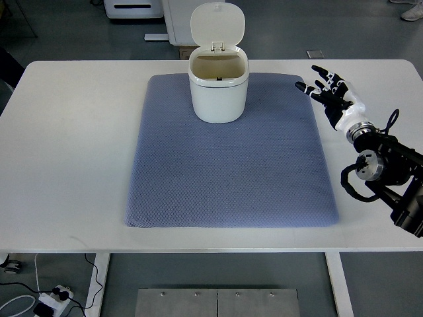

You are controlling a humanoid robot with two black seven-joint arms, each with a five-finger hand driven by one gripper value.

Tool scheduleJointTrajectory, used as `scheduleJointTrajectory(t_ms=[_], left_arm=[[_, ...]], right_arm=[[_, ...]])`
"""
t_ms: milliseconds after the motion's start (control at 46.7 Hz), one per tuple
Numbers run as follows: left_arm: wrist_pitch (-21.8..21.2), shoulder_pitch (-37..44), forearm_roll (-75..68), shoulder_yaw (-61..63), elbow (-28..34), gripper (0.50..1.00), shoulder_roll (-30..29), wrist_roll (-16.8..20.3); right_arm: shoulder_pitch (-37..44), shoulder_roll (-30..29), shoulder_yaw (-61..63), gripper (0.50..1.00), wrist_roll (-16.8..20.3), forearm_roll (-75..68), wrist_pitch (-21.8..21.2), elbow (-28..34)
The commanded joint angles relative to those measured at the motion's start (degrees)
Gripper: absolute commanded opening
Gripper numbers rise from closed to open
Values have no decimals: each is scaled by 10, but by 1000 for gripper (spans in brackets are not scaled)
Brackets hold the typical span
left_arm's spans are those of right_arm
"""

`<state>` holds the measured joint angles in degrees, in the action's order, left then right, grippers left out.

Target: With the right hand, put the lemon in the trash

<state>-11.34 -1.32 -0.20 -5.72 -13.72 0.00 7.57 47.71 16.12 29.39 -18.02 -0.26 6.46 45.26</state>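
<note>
The right hand (pixel 332 92) hovers over the white table (pixel 73 145), just off the right edge of the blue-grey mat (pixel 231 172), its fingers spread apart and holding nothing. Its black arm comes in from the picture's right edge. A white trash bin (pixel 219 92) stands upright near the far edge of the mat, its lid (pixel 217 25) flipped up and open. The lemon cannot be seen anywhere; whether it lies inside the bin cannot be told.
</note>
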Motion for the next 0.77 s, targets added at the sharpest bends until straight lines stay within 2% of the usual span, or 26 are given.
scheduleJointTrajectory(t_ms=[0, 193, 321, 364, 750], left_arm=[[0, 0, 0, 0, 0, 1000, 0, 0], [0, 0, 0, 0, 0, 1000, 0, 0], [0, 0, 0, 0, 0, 1000, 0, 0], [0, 0, -1, 0, 0, 1000, 0, 0], [0, 0, 0, 0, 0, 1000, 0, 0]], right_arm=[[0, -1, 20, 1000, 24, -3, -9, -10], [-1, 0, 25, 1000, 27, -3, -22, -10], [-3, 1, 27, 1000, 29, -3, -81, -20], [-3, 0, 29, 1000, 29, -3, -89, -28], [-8, -1, 30, 1000, 26, -3, -89, -57]])
